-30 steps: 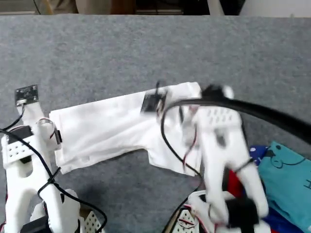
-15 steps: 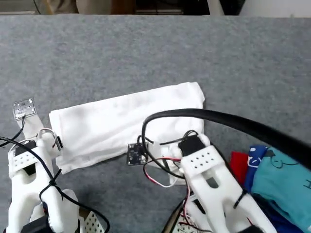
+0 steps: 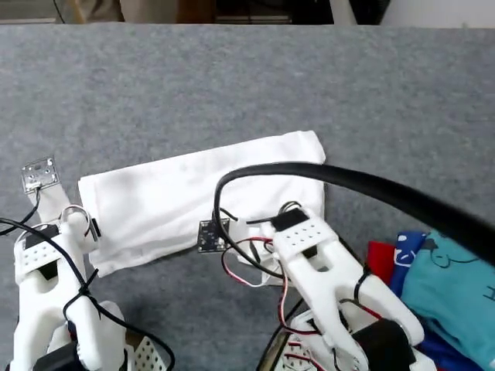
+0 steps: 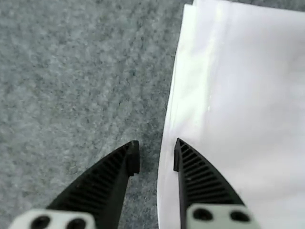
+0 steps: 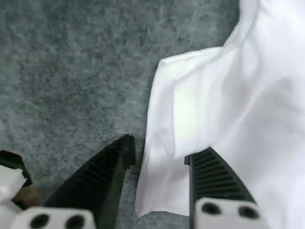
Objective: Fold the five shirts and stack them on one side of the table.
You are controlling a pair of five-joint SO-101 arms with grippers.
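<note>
White shirt (image 3: pixel 178 201) mid-fold on the desk (image 3: pixel 232 85): left pincer (image 4: pixel 156 155) and right pincer (image 5: pixel 159 152), parted and empty, straddle its edges; closing likely comes next.

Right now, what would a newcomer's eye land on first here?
A white shirt lies stretched across the grey table. The left gripper hangs open over one end, the right gripper open astride a loose flap near the other. At the table's right, blue and red shirts are heaped.
</note>
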